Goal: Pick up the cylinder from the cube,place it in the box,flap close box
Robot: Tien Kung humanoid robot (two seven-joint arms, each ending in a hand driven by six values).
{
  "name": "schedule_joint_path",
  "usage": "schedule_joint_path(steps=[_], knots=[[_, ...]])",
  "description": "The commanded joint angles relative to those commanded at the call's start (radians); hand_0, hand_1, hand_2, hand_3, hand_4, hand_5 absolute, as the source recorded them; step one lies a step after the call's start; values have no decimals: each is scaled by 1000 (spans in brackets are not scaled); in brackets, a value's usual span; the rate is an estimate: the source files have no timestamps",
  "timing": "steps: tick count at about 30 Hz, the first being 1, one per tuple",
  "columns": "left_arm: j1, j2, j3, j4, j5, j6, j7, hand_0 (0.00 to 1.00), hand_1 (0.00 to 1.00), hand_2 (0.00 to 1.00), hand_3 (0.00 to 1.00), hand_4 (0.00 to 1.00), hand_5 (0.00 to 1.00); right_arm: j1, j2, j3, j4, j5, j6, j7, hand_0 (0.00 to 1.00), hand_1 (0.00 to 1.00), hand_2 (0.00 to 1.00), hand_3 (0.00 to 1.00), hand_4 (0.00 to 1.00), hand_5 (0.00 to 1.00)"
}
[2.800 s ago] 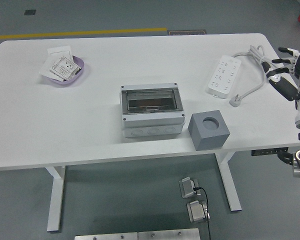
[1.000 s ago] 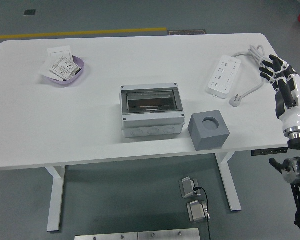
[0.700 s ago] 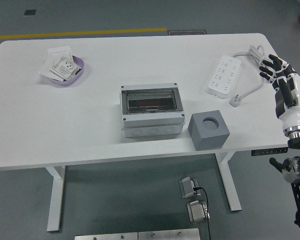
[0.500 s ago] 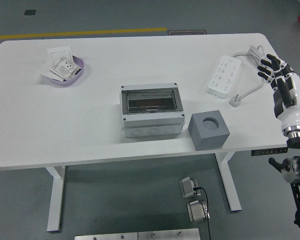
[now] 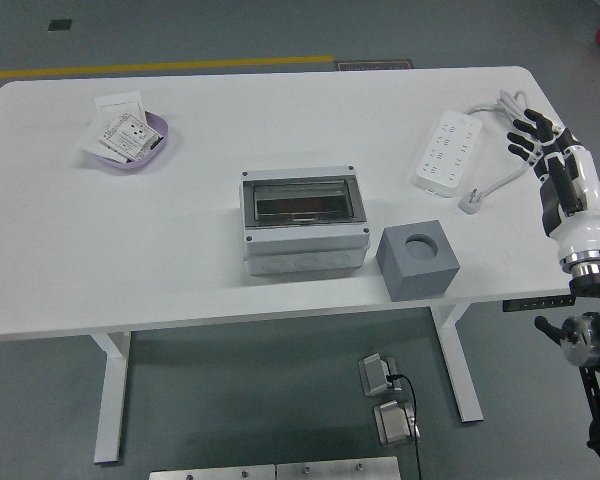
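Note:
A grey cube (image 5: 418, 259) with a round hole in its top stands near the table's front edge, right of centre. No cylinder shows in the hole or anywhere else. Just left of the cube sits the grey box (image 5: 302, 219) with its clear flap lying down over the dark inside. My right hand (image 5: 532, 136) hovers over the table's right edge, fingers spread and holding nothing, well to the right of the cube. My left arm is out of view.
A white power strip (image 5: 446, 149) with its cable and plug (image 5: 473, 200) lies at the right, close to my right hand. A purple dish (image 5: 161, 138) with paper cards sits at the back left. The white table (image 5: 130, 250) ends just in front of the cube.
My right hand has turned from sideways to fingers pointing away, spread out, and drifted slightly left over the table's right edge. Box and cube have not moved.

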Motion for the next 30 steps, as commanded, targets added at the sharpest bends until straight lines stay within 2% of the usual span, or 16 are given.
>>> schedule_joint_path(steps=[9, 12, 13, 19, 30], knots=[[2, 0, -5, 0, -5, -15, 23, 781, 778, 750, 587, 702, 79, -1, -2, -2, 0, -3, 4, -3, 816, 771, 788, 785, 998, 732], [2, 0, -23, 0, 7, -35, 35, 781, 778, 750, 587, 702, 79, 0, -2, -3, 0, -6, 4, -6, 816, 771, 788, 785, 998, 732], [2, 0, -31, 0, 13, -46, 39, 781, 778, 750, 587, 703, 79, -1, -2, -3, 0, -7, 4, -7, 859, 792, 812, 792, 998, 732], [3, 1, -68, 0, 38, -95, 53, 781, 778, 750, 587, 703, 79, -3, -2, -4, 0, -12, 6, -13, 870, 806, 822, 796, 998, 735], [4, 0, -95, 0, 61, -123, 58, 781, 778, 750, 587, 702, 79, -4, -1, -5, 3, -6, 12, -15, 869, 810, 829, 811, 998, 740]])
